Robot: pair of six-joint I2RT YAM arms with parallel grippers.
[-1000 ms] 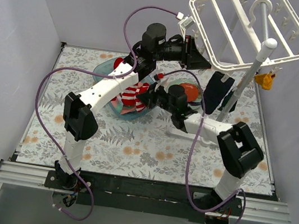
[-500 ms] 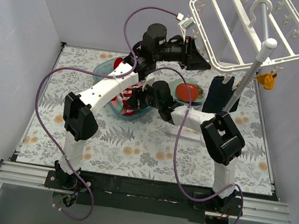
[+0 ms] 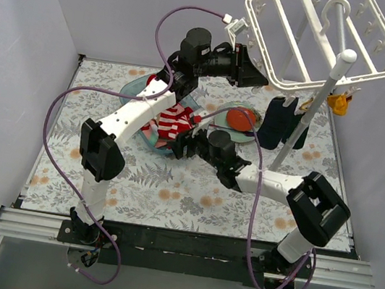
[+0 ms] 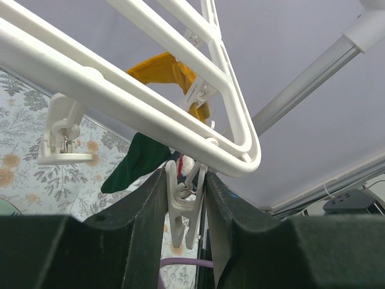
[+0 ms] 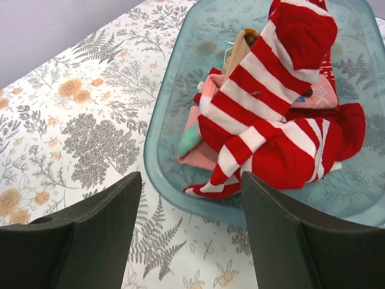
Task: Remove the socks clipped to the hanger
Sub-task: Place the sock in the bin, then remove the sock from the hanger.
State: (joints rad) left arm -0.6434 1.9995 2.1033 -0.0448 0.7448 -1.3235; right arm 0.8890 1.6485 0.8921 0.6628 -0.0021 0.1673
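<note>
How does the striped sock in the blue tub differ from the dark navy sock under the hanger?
The striped sock is red and white; the navy sock is plain dark. The striped sock lies crumpled in the tub; the navy sock hangs straight down. The striped sock is off the hanger; the navy sock hangs from it. Both are small fabric socks.

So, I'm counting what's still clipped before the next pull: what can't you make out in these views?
- Top view: the left arm covers part of the blue tub, so its sock count is uncertain.
- Left wrist: the dark fingers hide what the white clip, pinched by the left gripper, holds.
- Right wrist: the frame edge cuts off the tub's right side; the striped socks bury whatever lies beneath.
</note>
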